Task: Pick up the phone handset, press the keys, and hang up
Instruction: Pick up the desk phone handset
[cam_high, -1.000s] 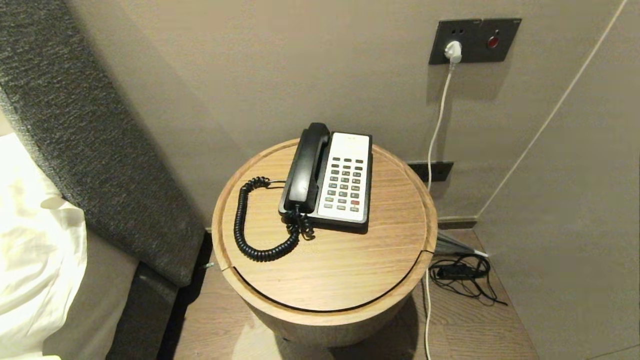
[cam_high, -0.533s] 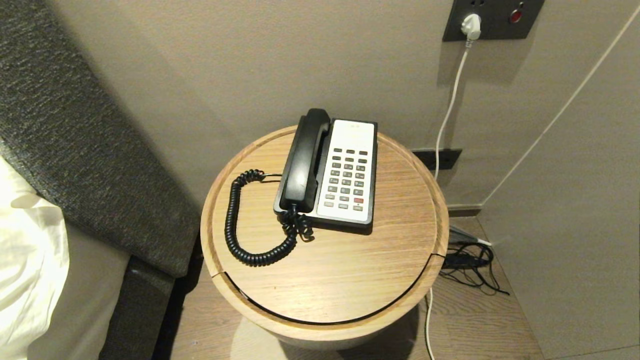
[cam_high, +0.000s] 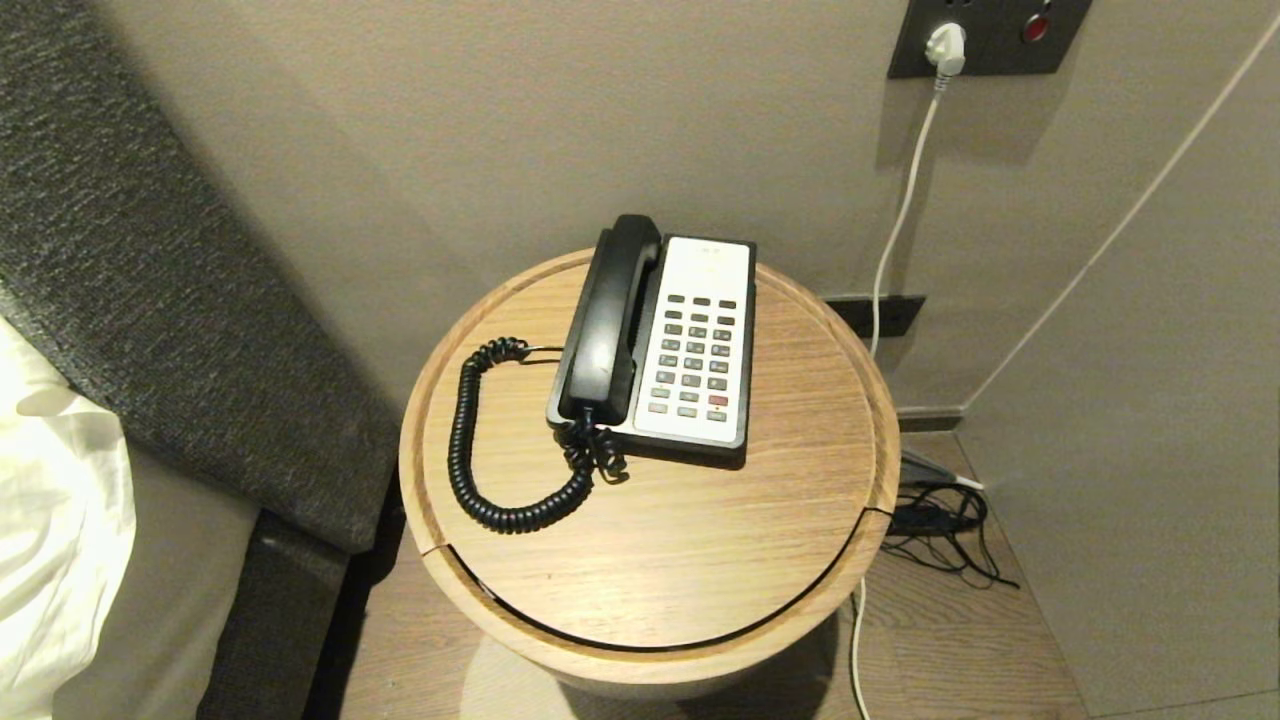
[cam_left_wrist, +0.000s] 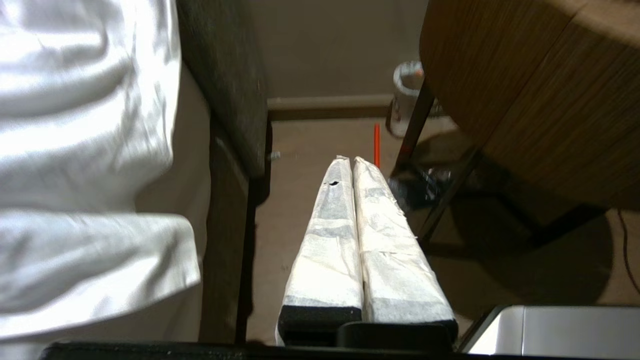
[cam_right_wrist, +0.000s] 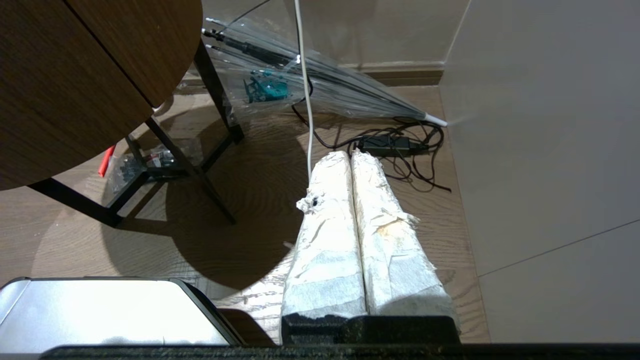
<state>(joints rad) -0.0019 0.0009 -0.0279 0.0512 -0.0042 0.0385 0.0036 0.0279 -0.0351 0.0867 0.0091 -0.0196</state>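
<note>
Right now the handset (cam_high: 603, 325) lies in its cradle on the left side of the phone base (cam_high: 741, 400), on top of the round wooden table (cam_high: 660, 560). Its curly cord (cam_high: 470, 455) loops out over the tabletop and comes back to the near end of the handset. The keys (cam_high: 694, 357) sit in the white plate just beside the handset, with one red key near the bottom row. Neither arm shows in the head view. The left gripper (cam_left_wrist: 348, 161) hangs low, down by the floor, with its two white-wrapped fingers (cam_left_wrist: 327, 235) pressed together and nothing between them. Past its fingertips are a thin red stick (cam_left_wrist: 376, 145) and a small cup (cam_left_wrist: 406, 95) on the floor, the bed with its white sheet (cam_left_wrist: 85, 150) is off to one side, and the table's wooden side is off to the other. The right gripper (cam_right_wrist: 347, 154) hangs low too, fingers (cam_right_wrist: 387, 240) together and holding nothing. Just past its fingertips a white cable (cam_right_wrist: 303, 85) runs down to the floor, and beyond lie a black adapter (cam_right_wrist: 385, 145) with tangled wires and a clear folded umbrella (cam_right_wrist: 320, 85). Both grippers are well apart from the handset, below the tabletop.
</note>
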